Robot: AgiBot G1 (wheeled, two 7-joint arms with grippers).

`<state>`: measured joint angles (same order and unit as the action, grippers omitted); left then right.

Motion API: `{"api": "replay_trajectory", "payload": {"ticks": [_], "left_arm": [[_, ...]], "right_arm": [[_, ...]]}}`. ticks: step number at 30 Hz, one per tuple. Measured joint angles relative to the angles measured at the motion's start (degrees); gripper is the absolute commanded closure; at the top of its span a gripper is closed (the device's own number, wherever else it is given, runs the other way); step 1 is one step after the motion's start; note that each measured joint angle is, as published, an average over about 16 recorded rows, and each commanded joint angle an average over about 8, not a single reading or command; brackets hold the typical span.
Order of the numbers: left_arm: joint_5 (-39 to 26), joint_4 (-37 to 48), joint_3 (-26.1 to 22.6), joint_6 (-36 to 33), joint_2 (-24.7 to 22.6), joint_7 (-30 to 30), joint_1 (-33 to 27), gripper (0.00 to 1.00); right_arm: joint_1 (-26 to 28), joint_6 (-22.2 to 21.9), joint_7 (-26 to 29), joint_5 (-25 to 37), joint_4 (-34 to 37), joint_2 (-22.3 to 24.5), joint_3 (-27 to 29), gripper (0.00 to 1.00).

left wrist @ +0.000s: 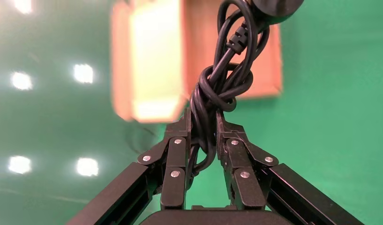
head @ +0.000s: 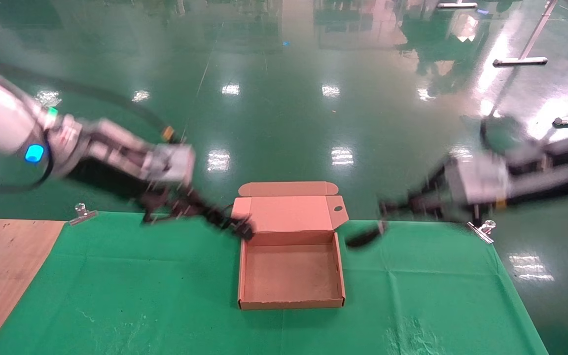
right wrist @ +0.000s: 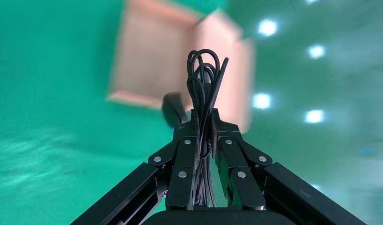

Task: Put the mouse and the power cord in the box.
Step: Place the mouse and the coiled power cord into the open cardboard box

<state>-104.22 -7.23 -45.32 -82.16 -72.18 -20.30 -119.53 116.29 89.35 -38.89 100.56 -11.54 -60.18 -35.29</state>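
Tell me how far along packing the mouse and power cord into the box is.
Nothing is packed yet: the shallow brown cardboard box lies open and empty. In hand: the left gripper is shut on the thick black power cord bundle, the right gripper on the glossy black mouse's thin cable, both beside the box. Left: place both inside.

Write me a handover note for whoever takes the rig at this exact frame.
Left gripper: shut on the power cord, held in the air by the box's left rear corner.
Right gripper: shut on the thin cable bundle of the mouse, which hangs in the air to the right of the box.
Box: open on the green cloth, nothing in it.
Done: both items picked up.
Left: put both in the box.
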Motion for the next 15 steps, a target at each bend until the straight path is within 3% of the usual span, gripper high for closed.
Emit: {"api": "replay_trajectory", "payload": {"ticks": [8, 15], "left_arm": [[1.2, -2.5, 0.5, 1.3, -4.2, 1.6, -4.5, 1.00], [2.7, -4.4, 0.4, 3.4, -5.5, 1.8, -3.6, 1.00]], "right_arm": [[4.4, -1.4, 4.7, -1.2, -2.6, -3.6, 0.4, 1.00], [4.6, -2.8, 6.0, -1.4, -2.5, -5.9, 0.4, 1.00]]}}
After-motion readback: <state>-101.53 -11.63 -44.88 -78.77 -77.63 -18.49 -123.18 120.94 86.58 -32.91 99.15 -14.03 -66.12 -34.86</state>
